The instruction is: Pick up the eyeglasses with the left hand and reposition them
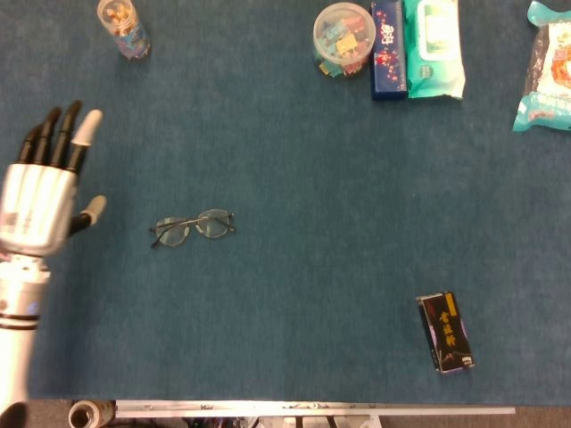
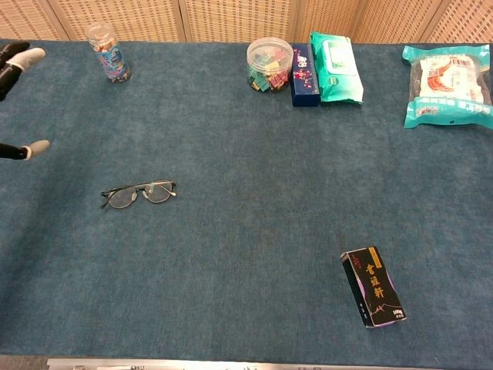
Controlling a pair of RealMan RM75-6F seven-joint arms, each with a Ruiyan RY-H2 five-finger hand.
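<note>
The eyeglasses (image 1: 192, 227) lie flat on the blue table cloth, thin dark frame, lenses side by side; they also show in the chest view as the eyeglasses (image 2: 139, 193). My left hand (image 1: 40, 196) hovers well to their left, fingers stretched and apart, thumb out to the side, holding nothing. In the chest view only the fingertips (image 2: 23, 58) and thumb tip of that hand show at the left edge. The right hand appears in neither view.
A small snack jar (image 1: 123, 27) stands at the back left. At the back stand a round tub of clips (image 1: 343, 39), a dark blue box (image 1: 388, 49) and a wipes pack (image 1: 433, 46). A snack bag (image 1: 546, 67) lies far right. A black box (image 1: 445, 332) lies front right.
</note>
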